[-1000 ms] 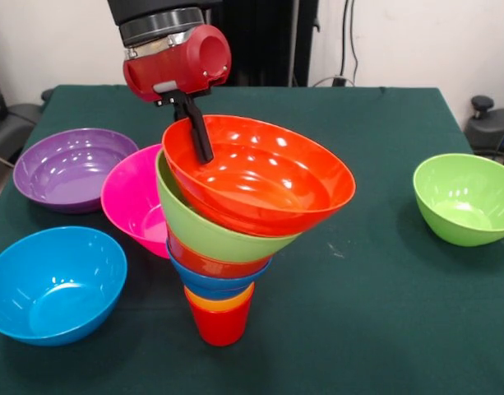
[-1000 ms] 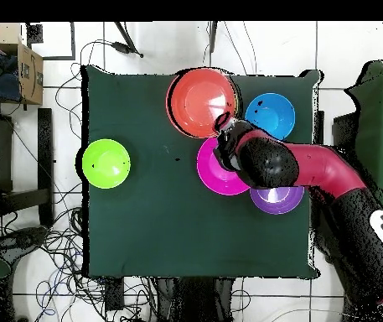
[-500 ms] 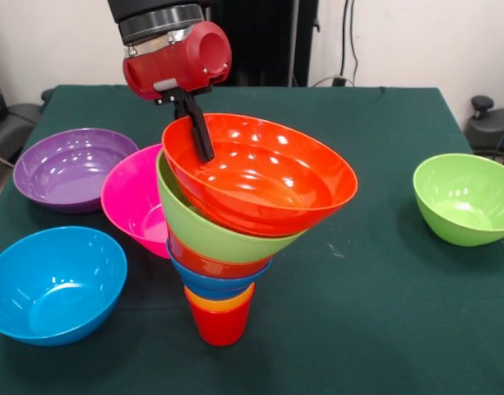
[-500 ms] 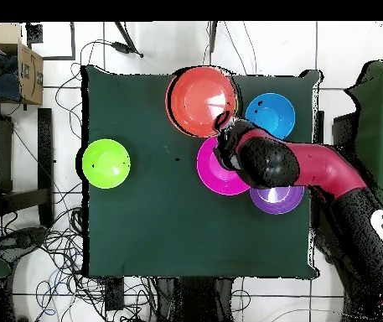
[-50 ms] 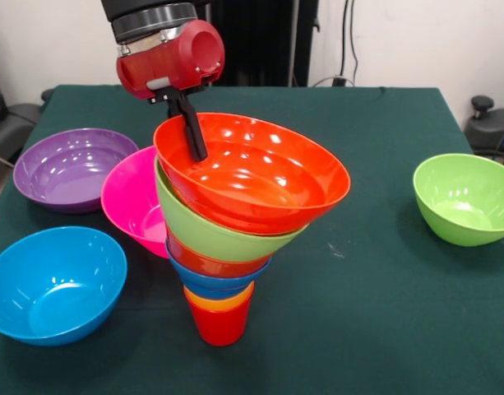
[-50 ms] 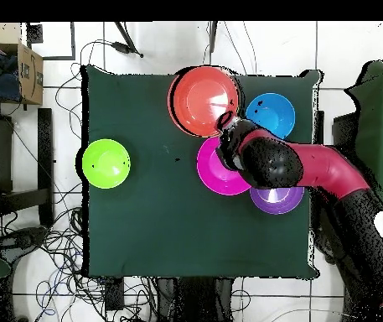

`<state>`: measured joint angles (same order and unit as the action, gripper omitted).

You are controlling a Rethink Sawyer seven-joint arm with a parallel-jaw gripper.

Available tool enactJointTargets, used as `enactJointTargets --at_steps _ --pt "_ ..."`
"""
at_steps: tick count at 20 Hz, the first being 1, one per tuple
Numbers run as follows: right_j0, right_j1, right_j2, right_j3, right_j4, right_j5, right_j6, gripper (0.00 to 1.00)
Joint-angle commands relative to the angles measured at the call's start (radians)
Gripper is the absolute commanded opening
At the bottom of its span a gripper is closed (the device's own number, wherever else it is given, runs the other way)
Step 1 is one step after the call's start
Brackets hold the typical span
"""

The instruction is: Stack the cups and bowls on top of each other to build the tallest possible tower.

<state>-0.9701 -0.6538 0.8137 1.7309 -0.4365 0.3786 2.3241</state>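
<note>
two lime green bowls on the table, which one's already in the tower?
The lime green bowl nested under the large orange-red bowl at the tower's top. The other lime green bowl sits alone on the cloth, away from the stack.

Tower (image 5: 227,247) mid-desk (image 5: 383,329) — three bowls (image 5: 67,169) clustered left of tower, one bowl (image 5: 465,197) well apart right; end effector (image 5: 190,132) at tower's top rim.

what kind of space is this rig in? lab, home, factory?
Most likely a robotics lab. A green-clothed table stands on a tiled floor strewn with loose cables, and the robot arm works a tower of plastic bowls, clearly a staged trial.
</note>
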Motion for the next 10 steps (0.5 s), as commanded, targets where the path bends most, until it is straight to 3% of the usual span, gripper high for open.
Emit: enactJointTargets --at_steps 1,10 --pt "-0.005 0.032 0.021 -0.05 -0.055 0.017 -0.148 0.0" --pt "0.008 0.034 0.016 -0.044 -0.065 -0.009 -0.119 0.0"
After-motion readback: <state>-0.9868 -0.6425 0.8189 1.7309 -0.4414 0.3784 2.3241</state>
